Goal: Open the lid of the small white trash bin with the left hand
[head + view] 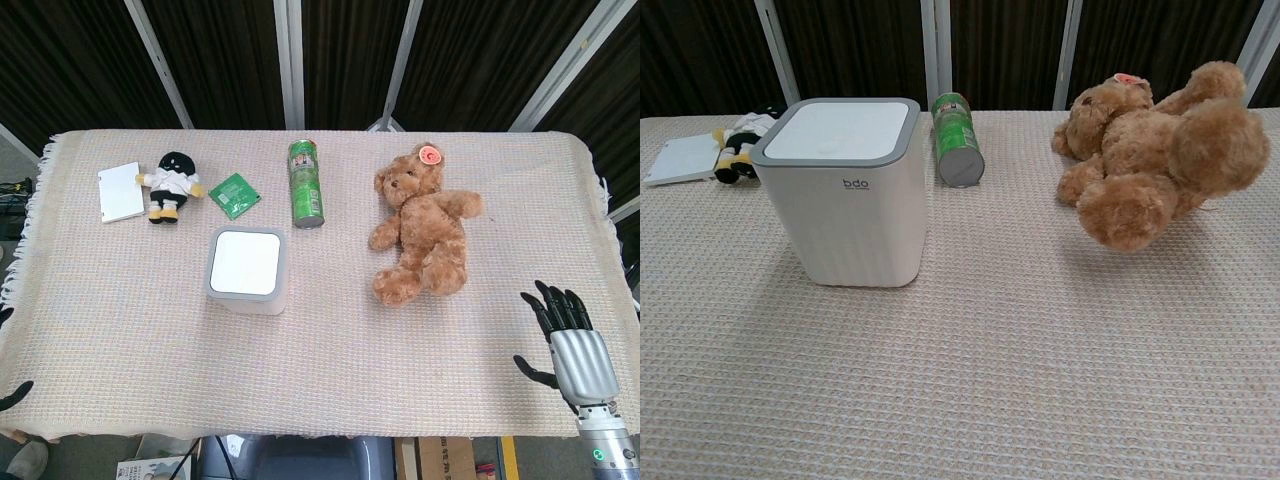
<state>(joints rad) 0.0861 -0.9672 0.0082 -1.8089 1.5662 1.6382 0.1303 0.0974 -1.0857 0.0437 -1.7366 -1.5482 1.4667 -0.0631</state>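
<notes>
Standing left of centre on the cloth-covered tabletop (330,390), the small white trash bin (850,200), marked "bdo", has its lid (838,130) closed. Right hand (570,340) hovers at the near right edge, fingers spread, holding nothing. Left hand is open.

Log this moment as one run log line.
bin: lid shut, untouched | left hand: barely in view at table edge | right hand: open, fingers spread, holding nothing

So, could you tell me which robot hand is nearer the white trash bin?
Left. Only its dark fingertips show at the table's near-left edge; the right robot hand rests far right, past the teddy bear from the bin.
</notes>
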